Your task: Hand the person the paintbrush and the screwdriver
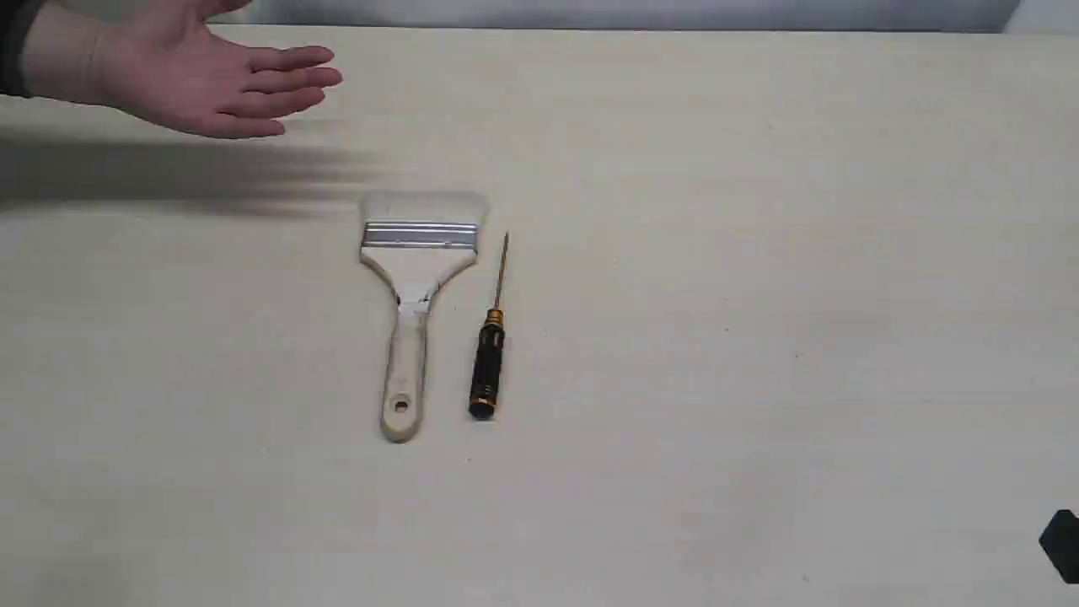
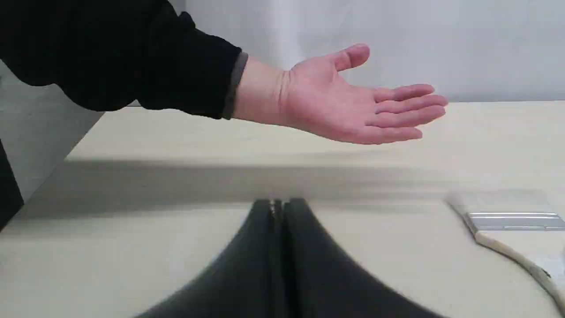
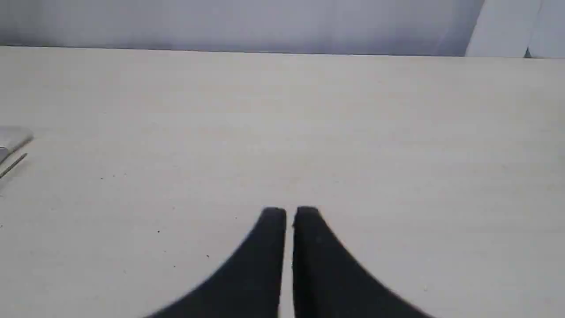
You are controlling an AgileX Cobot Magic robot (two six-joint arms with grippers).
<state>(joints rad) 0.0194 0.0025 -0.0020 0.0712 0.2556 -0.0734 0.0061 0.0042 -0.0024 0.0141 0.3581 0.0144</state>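
A: How far along is the handover?

B: By the look of it, not begun. The paintbrush (image 1: pixel 417 295) lies flat on the counter (image 1: pixel 759 354), about midway between the near and far edges and a little toward the left edge. Its bristles point to the far edge and its handle to the near one.

A: And the screwdriver (image 1: pixel 491 354)?

B: Just beside the brush on the side toward the right edge. It lies parallel to the brush without touching it, shaft tip toward the far edge.

A: Is the person ready?

B: Yes. The person's hand (image 1: pixel 202 76) hovers palm-up over the far left corner, empty, well apart from both tools.

A: What about the claws?

B: The left gripper (image 2: pixel 278 205) has its fingers pressed together with nothing between them. It sits well above the counter, the brush off to one side. The right gripper (image 3: pixel 289 212) is closed too, bar a sliver of a gap, and carries nothing. Only bare counter lies ahead of it.

A: So what's left?

B: Everything, I'd judge. Each tool has to be picked up, carried to that corner and released into the palm.
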